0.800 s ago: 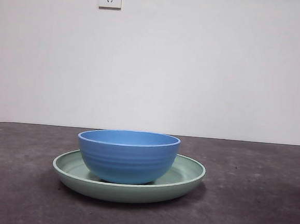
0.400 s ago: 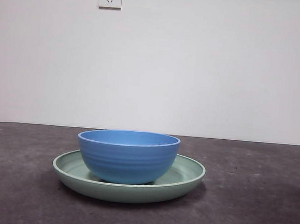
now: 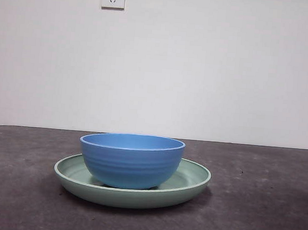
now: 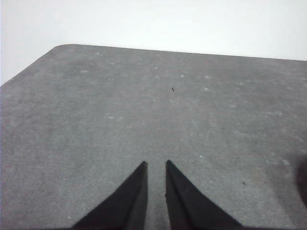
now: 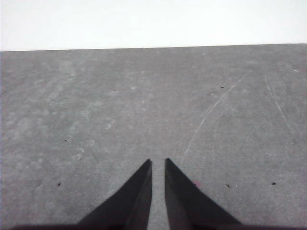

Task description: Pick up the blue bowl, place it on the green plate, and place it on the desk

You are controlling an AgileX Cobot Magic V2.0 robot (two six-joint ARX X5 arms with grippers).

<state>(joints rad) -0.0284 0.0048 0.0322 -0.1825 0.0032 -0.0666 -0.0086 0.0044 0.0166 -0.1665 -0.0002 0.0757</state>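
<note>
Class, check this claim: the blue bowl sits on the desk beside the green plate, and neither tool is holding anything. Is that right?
Not quite. The front view shows the blue bowl sitting on the green plate, not beside it. Neither tool is holding anything.

My left gripper (image 4: 156,165) hangs over bare desk (image 4: 153,105), jaws nearly together with only a thin slit between the tips, nothing held. My right gripper (image 5: 158,163) is the same: over bare desk, jaws almost closed, narrow gap, empty. Neither of my arms shows in the front view, so both sit out of that scene.
</note>
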